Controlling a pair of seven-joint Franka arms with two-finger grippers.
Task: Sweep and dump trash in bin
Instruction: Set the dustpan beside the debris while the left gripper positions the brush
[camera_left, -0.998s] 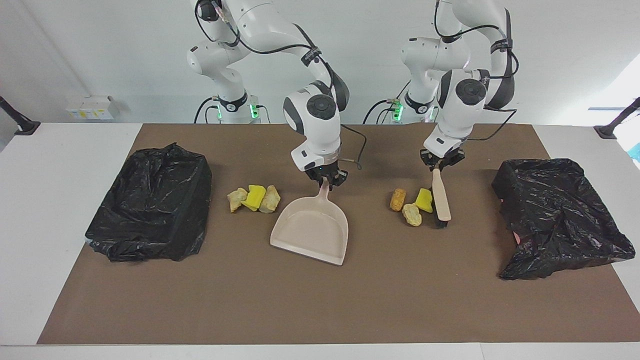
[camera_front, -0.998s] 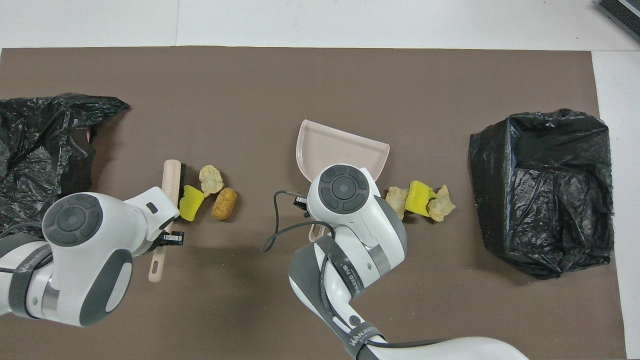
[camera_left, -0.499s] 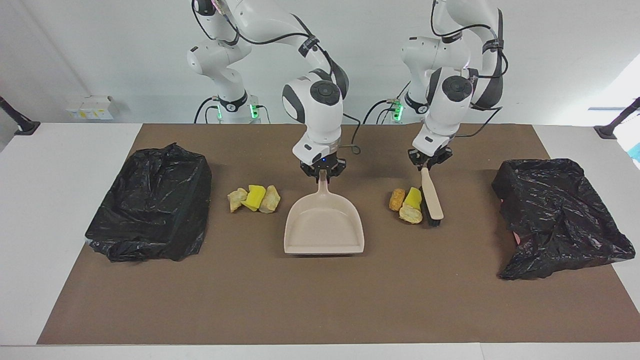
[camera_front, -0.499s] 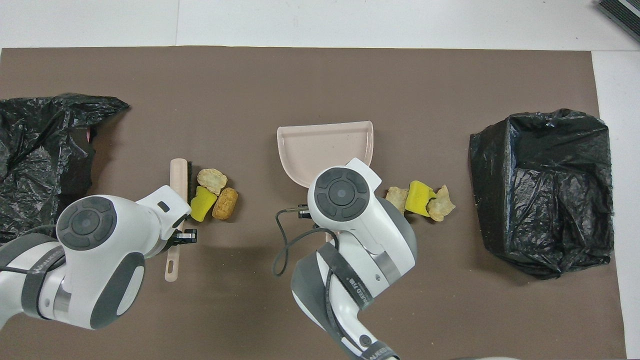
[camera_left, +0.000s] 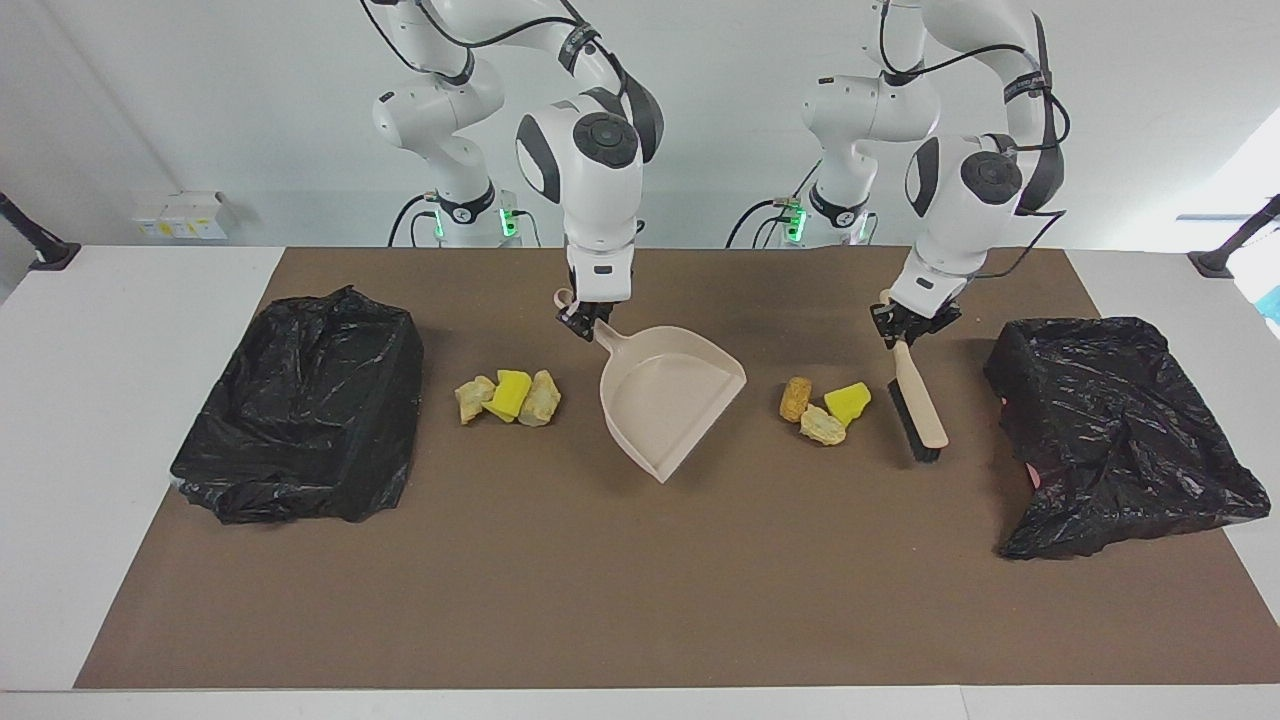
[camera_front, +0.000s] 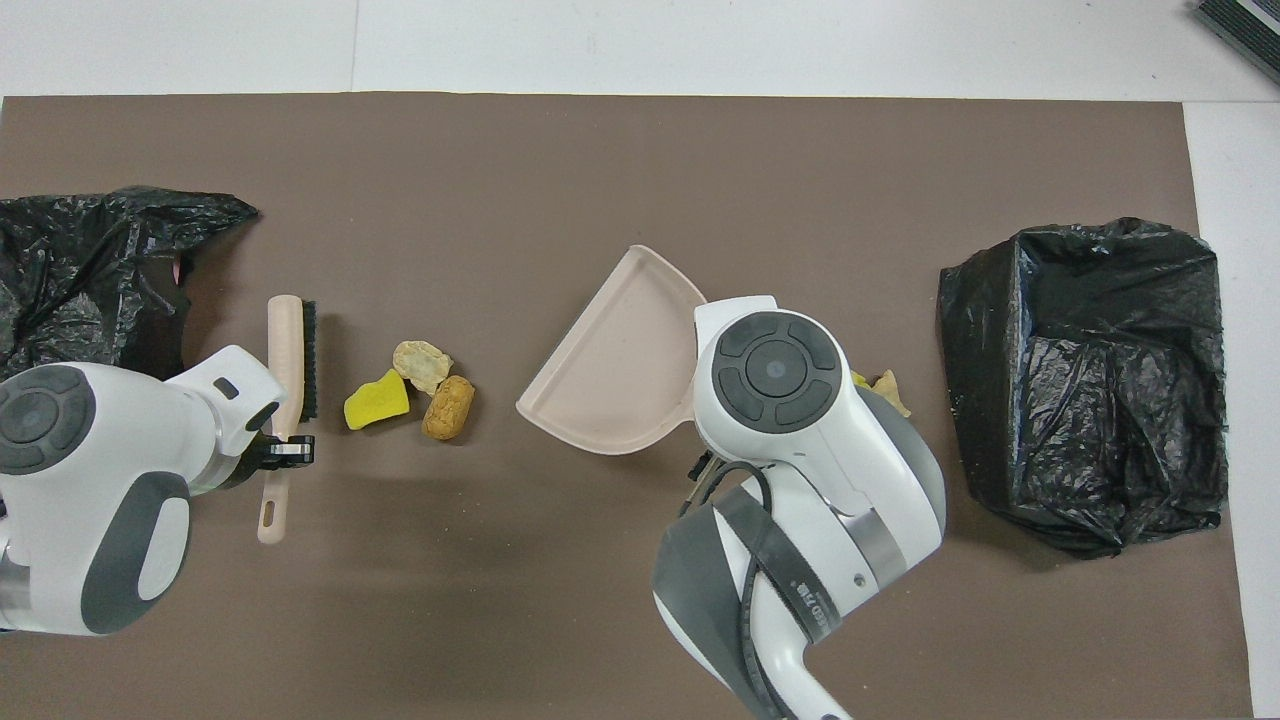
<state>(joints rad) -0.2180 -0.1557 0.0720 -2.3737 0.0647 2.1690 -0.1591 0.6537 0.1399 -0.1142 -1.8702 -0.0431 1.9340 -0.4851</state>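
My right gripper (camera_left: 583, 322) is shut on the handle of the pale pink dustpan (camera_left: 670, 400) (camera_front: 620, 370). The pan is turned so its open mouth faces three trash chunks (camera_left: 825, 408) (camera_front: 415, 390), yellow, tan and orange-brown. My left gripper (camera_left: 908, 328) (camera_front: 283, 452) is shut on the handle of the pink brush (camera_left: 920, 410) (camera_front: 290, 350), which stands a short gap from those chunks, toward the left arm's end. Three more trash chunks (camera_left: 508, 397) lie beside the pan's handle, mostly hidden under my right wrist in the overhead view. The black-lined bin (camera_left: 300, 410) (camera_front: 1090, 380) sits at the right arm's end.
A crumpled black bag (camera_left: 1120, 430) (camera_front: 90, 270) over something pink lies at the left arm's end, close to the brush. A brown mat (camera_left: 600, 600) covers the table. A small white box (camera_left: 185, 215) sits off the mat by the right arm's base.
My right gripper swung the dustpan round, its mouth now facing the left arm's end. My left gripper drew the brush away from the chunks toward the crumpled bag; the yellow chunk shifted.
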